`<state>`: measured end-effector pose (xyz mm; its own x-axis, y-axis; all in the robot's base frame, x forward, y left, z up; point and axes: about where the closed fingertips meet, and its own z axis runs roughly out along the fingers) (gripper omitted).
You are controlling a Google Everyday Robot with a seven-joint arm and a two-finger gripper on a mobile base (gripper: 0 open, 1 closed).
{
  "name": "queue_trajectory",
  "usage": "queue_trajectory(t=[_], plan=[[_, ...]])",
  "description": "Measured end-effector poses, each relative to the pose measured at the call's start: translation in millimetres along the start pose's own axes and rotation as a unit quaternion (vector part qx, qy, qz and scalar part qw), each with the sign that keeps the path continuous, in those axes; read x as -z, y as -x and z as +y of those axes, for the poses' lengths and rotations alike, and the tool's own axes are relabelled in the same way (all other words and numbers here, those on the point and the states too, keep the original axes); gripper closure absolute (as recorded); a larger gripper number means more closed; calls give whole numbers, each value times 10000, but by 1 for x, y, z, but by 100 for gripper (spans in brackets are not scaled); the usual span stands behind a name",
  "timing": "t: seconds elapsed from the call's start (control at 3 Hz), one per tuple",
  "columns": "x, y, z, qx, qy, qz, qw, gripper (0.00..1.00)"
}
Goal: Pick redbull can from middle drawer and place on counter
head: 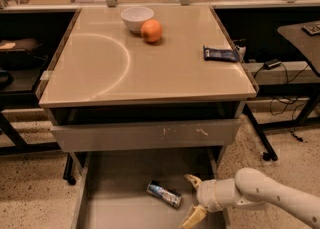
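Note:
The redbull can [164,194] lies on its side on the flat bottom of the open middle drawer [115,208], pulled out below the counter [100,73]. My gripper [193,198] hangs over the drawer's right part, just right of the can and apart from it. Its two pale fingers are spread wide, one tip [192,178] behind and one [192,218] in front. It holds nothing. The white arm [260,195] reaches in from the lower right.
On the counter stand a white bowl [137,18] and an orange [151,30] at the back, and a flat dark-blue snack packet [220,53] near the right edge. A grey drawer front with white scratches [150,134] sits above the open drawer. A dark side table [305,38] stands right.

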<state>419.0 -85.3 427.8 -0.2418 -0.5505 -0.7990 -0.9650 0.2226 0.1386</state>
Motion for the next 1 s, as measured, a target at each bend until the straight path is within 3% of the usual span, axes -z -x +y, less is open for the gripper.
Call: queue_trajectory(t=[0.33, 0.67, 1.0], plan=[[-17, 10, -4, 430, -123, -259, 9987, 0], [-37, 14, -4, 835, -281, -245, 9958, 0], [-56, 5, -9, 991, -437, 2, 9941, 0]])
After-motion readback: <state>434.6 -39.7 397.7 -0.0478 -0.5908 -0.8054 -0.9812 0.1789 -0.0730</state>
